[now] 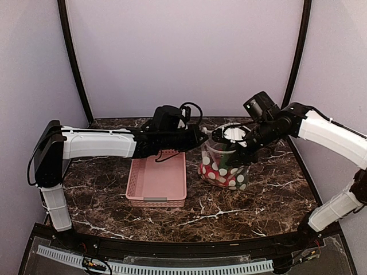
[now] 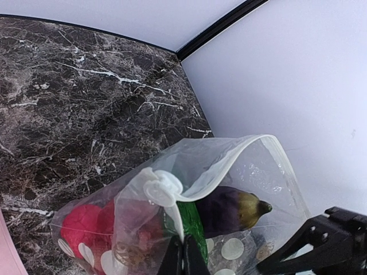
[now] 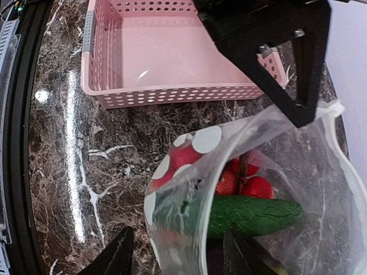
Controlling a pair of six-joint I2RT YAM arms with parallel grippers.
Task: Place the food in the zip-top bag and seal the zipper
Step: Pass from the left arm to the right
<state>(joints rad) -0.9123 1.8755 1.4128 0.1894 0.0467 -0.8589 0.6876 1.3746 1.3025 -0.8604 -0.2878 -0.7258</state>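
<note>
The zip-top bag [image 1: 225, 170], clear with white dots, stands open on the marble right of the basket. Inside lie a purple eggplant [image 2: 234, 208], a green cucumber [image 3: 252, 215] and red round fruits [image 3: 248, 179]. My left gripper [image 2: 183, 255] is shut on the bag's near rim, just below a bunched knot of plastic, and holds the mouth up. The zipper [image 2: 227, 165] curves along the open mouth edge, unsealed. My right gripper [image 3: 179, 243] is open, one finger outside and one inside the bag's wall, touching nothing firmly. In the top view it hangs over the mouth [image 1: 234, 150].
The pink basket [image 1: 157, 179] sits left of the bag with nothing showing inside it [image 3: 172, 51]. The pale back wall [image 2: 298, 86] rises close behind the bag. My left gripper's black body [image 3: 275, 46] reaches the bag's rim from the left.
</note>
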